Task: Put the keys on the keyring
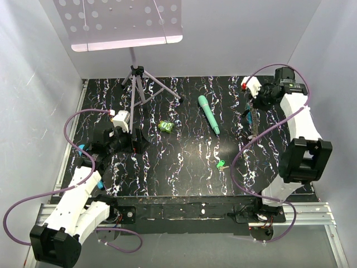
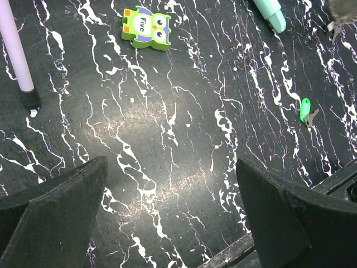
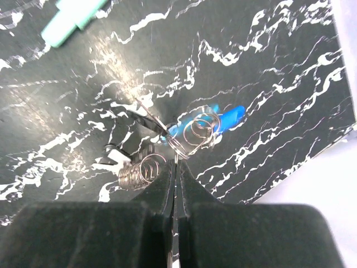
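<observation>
Two sets of fingers, one per arm. On the left, the left fingers [image 2: 56,212] are spread wide w/ nothing btwn them, hovering over bare surface [image 2: 167,139]. Beyond them lies an owl eraser [image 2: 146,28] marked "Five", then a teal pen [image 1: 208,114] further right. Next, a green key [image 2: 305,110]: tiny, light-green plastic head, short grey blade. It lies flat toward the near edge, right of centre, well apart from both arms. At far right is the keyring [image 3: 192,131]: thin grey metal loops, coiled like springs, w/ a bright blue clasp [image 3: 226,119] behind. The right fingers [image 3: 139,234] are clenched on a strand of it. From above it hangs below them as a thin grey string. Can't tell if its low end touches the surface. Loops partly cover the clasp, and the pinch point is hidden in the seam btwn the fingers.
</observation>
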`<action>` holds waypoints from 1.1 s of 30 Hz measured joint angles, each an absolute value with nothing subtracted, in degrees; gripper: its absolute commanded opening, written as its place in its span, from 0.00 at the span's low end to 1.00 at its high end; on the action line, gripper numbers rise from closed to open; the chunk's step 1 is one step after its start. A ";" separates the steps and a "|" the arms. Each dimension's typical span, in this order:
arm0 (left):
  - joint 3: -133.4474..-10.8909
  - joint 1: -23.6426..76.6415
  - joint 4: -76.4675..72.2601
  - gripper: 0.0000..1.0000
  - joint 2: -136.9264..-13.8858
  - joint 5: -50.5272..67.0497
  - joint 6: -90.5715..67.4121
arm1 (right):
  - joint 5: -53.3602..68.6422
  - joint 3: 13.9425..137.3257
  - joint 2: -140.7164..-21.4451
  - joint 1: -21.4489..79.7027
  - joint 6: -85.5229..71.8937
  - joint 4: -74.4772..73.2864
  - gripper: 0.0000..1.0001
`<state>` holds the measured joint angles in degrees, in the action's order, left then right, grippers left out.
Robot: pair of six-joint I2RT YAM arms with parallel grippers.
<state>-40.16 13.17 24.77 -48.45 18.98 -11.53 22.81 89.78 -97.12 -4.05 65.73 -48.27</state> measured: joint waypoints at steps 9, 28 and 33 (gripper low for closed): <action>-39.70 13.08 22.63 1.00 -45.76 22.20 -11.55 | 31.07 93.27 -88.64 2.11 59.79 -50.00 0.01; -34.96 13.08 11.66 0.94 -27.38 36.75 -14.35 | 56.23 103.74 -86.39 22.68 57.82 -63.48 0.01; -33.74 13.08 7.90 0.84 -23.55 40.56 -18.41 | 60.58 103.74 -90.87 29.78 62.02 -67.09 0.01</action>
